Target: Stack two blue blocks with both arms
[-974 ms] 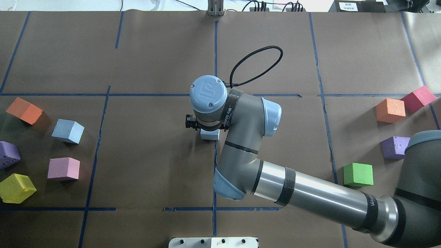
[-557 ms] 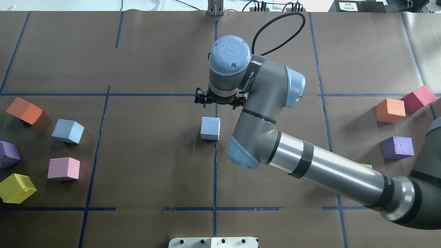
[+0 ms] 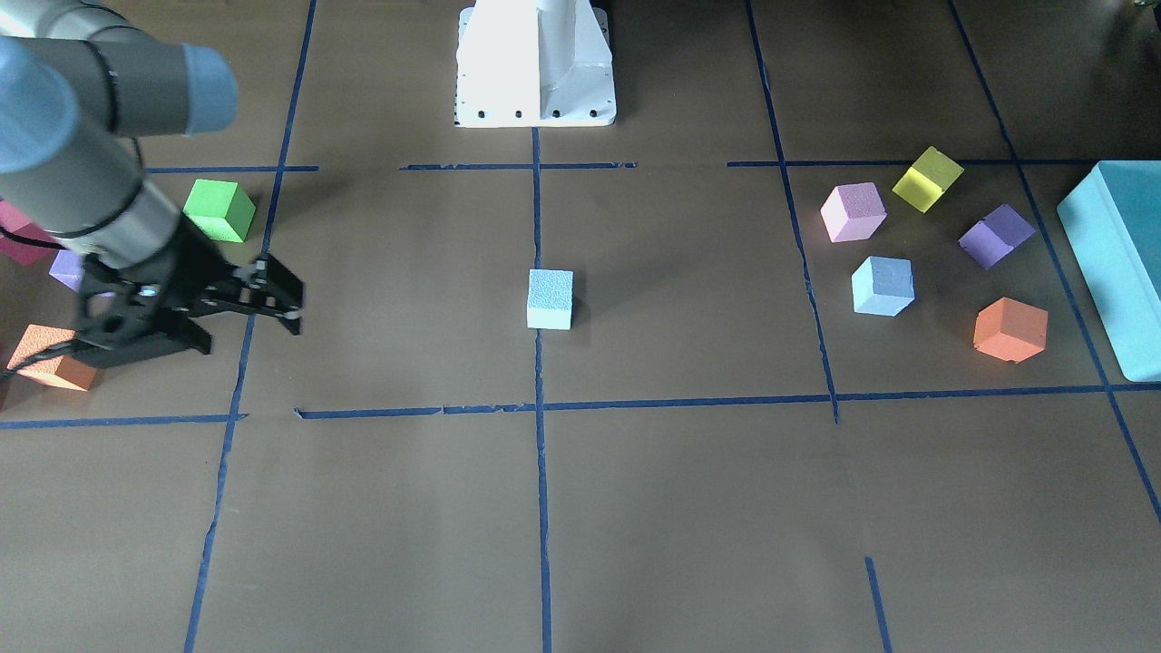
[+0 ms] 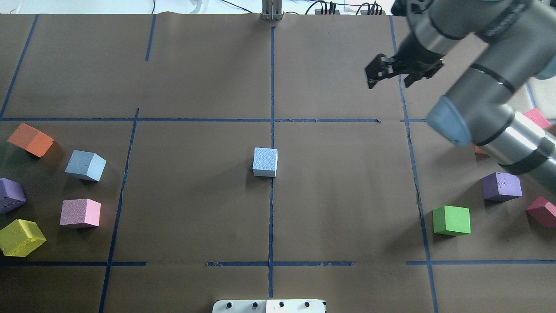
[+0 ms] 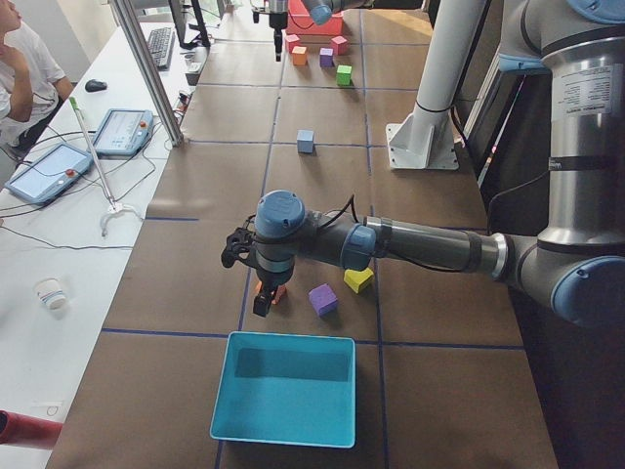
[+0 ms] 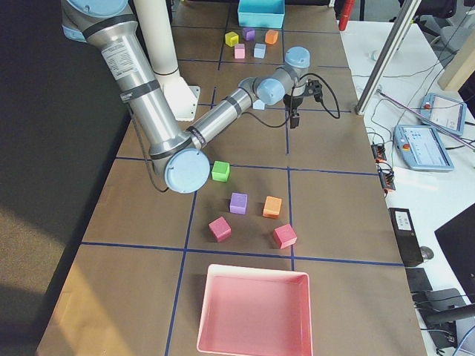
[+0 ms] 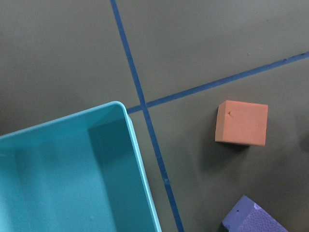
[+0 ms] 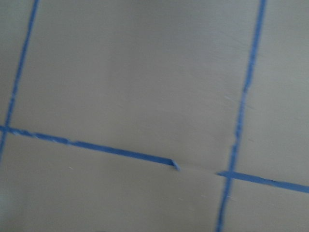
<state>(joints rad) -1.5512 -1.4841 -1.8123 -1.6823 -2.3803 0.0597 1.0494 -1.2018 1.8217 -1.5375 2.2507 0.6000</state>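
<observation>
One blue block [image 4: 265, 161] sits alone on the centre tape line; it also shows in the front view [image 3: 551, 298]. The second blue block [image 4: 85, 165] lies among the cubes on the left, apart from them [image 3: 882, 285]. My right gripper [image 4: 391, 73] is open and empty, raised over the far right of the table, well away from both blocks [image 3: 249, 326]. My left gripper [image 5: 246, 283] shows only in the exterior left view, high up near the teal box [image 5: 285, 389]; it is open. Its wrist camera shows an orange cube [image 7: 241, 122].
Orange [image 4: 30, 139], purple [image 4: 11, 195], pink [image 4: 80, 213] and yellow [image 4: 21, 237] cubes surround the left blue block. Green [image 4: 451, 220], purple [image 4: 501, 186] and red [image 4: 542, 211] cubes lie on the right. A pink tray [image 6: 254, 311] stands at the right end.
My right gripper was down over the centre blue block, then lifted off and swung away to the far right. The block stays on the centre line.
</observation>
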